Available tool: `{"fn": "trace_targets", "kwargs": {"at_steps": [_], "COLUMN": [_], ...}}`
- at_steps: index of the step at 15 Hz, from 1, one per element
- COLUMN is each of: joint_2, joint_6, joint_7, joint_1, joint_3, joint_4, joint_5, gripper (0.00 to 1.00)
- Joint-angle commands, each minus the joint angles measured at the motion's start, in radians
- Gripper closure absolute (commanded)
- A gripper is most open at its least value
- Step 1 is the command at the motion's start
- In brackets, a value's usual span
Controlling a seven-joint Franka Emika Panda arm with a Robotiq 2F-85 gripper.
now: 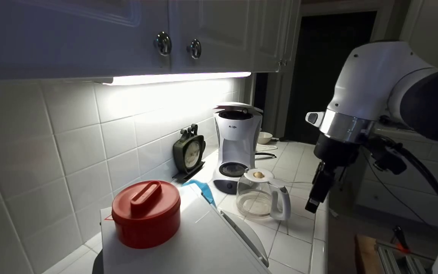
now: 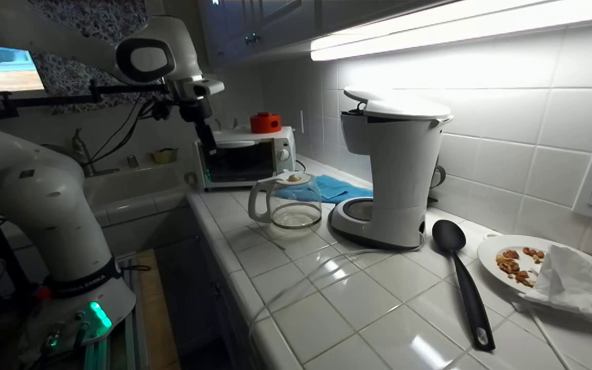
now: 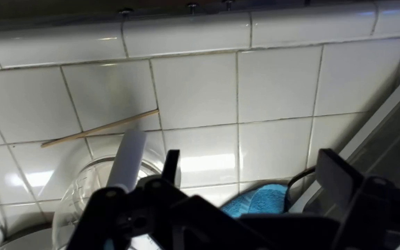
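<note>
My gripper (image 3: pixel 248 159) stands open in the wrist view, with nothing between its fingers. In both exterior views it hangs over the counter's front side, in the air near the handle side of a glass carafe (image 1: pixel 255 199). The carafe (image 2: pixel 296 208) has a white handle and a white lid with a small tan lump on top. Its handle (image 3: pixel 127 159) shows beside the left finger in the wrist view. Beyond the jaws lies a blue cloth (image 3: pixel 262 199). A white coffee maker (image 2: pixel 404 174) stands close to the carafe, its top lid raised slightly.
A white toaster oven (image 2: pixel 244 159) bears a red lidded pot (image 1: pixel 146 220). A thin wooden stick (image 3: pixel 102 127) lies on the tiles. Elsewhere are a dark scale (image 1: pixel 189 152), a black spoon (image 2: pixel 465 288) and a plate (image 2: pixel 491 257) with nuts and crumpled paper. Cabinets (image 1: pixel 219 34) overhang the counter.
</note>
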Motion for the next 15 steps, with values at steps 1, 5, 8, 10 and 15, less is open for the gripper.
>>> {"fn": "trace_targets", "kwargs": {"at_steps": [1,5,8,10,15], "joint_2": [0.004,0.044,0.07,0.084,0.103], "joint_6": [0.109,0.251,0.334,0.341,0.336], "joint_7": [0.045,0.047,0.043,0.063,0.129], "joint_1": [-0.045,-0.076,-0.1,-0.135,-0.219], "joint_3": [0.032,0.012,-0.007,-0.001,0.016], "joint_4": [-0.043,-0.05,-0.051,-0.051,-0.051], "joint_5": [-0.078,-0.096,-0.093,-0.109,-0.175], "gripper": [0.0,0.0,0.0,0.0,0.0]}}
